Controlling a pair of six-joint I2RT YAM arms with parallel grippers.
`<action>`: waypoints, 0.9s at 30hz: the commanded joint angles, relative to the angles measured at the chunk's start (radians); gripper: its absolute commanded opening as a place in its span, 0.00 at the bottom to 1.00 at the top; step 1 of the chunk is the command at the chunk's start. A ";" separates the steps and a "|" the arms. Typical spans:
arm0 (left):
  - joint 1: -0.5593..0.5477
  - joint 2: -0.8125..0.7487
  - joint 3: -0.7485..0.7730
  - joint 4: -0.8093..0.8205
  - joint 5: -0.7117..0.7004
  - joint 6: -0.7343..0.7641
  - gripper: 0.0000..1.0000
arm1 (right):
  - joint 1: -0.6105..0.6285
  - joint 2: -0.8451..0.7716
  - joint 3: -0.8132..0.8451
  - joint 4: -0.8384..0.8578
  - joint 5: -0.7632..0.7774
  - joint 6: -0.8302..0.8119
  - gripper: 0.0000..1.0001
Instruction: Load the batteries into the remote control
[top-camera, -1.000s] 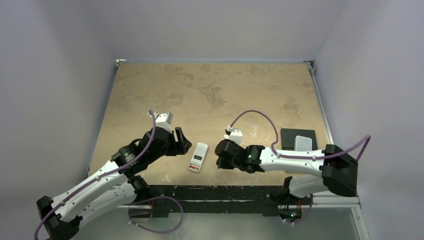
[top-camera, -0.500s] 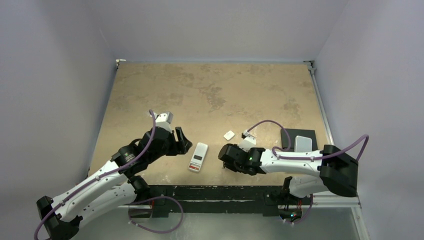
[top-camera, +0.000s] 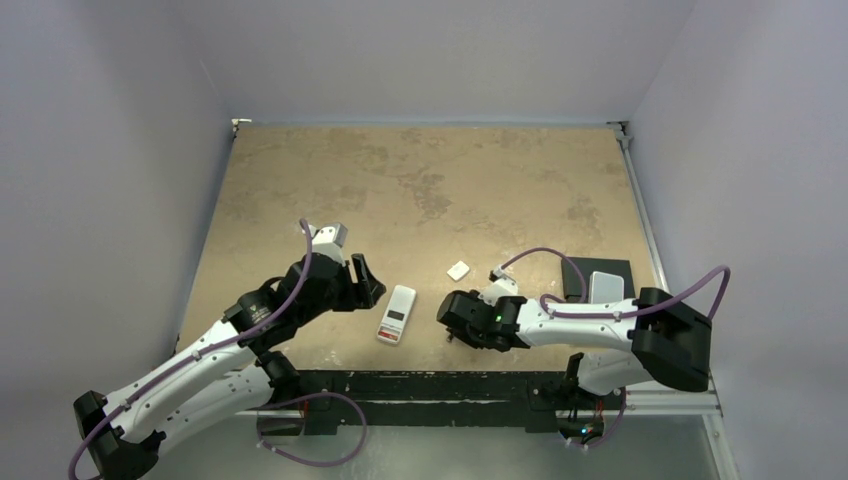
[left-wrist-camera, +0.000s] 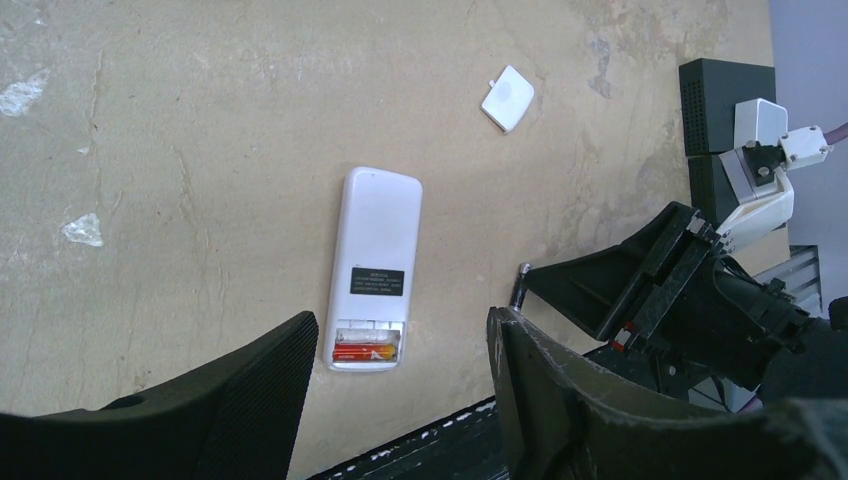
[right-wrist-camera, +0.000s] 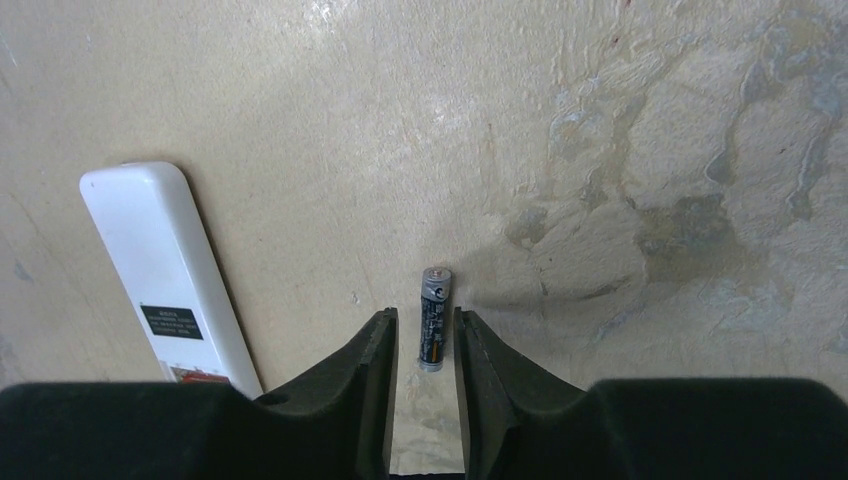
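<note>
The remote control (top-camera: 397, 313) (left-wrist-camera: 375, 268) lies white back up, its end compartment uncovered. One red battery (left-wrist-camera: 365, 349) sits in the compartment. A second battery (right-wrist-camera: 434, 318) (left-wrist-camera: 520, 285), dark with a silver tip, lies on the table right of the remote (right-wrist-camera: 170, 275). My right gripper (right-wrist-camera: 424, 318) (top-camera: 445, 320) is low over it and open, with the battery between the fingertips and a small gap on each side. Just left of the remote, my left gripper (left-wrist-camera: 402, 322) (top-camera: 368, 285) hovers open and holds nothing.
A small white square plastic piece (top-camera: 458, 269) (left-wrist-camera: 508, 98) lies beyond the right gripper. A black box (top-camera: 578, 272) with a pale grey block (top-camera: 605, 286) on it stands at the right edge. The table's near edge (left-wrist-camera: 430, 440) runs close below the remote.
The right arm has moved slightly to the right and lower, uncovering the small white square piece. The left arm has not moved.
</note>
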 joint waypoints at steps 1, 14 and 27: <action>0.003 -0.006 0.017 0.024 0.004 0.004 0.63 | -0.004 0.006 0.007 -0.028 0.053 0.039 0.35; 0.002 -0.009 0.006 0.022 -0.002 0.004 0.63 | -0.004 -0.073 0.068 0.015 0.087 -0.307 0.39; 0.002 -0.009 -0.004 0.024 -0.002 0.009 0.63 | -0.004 0.011 0.275 -0.064 -0.087 -0.972 0.42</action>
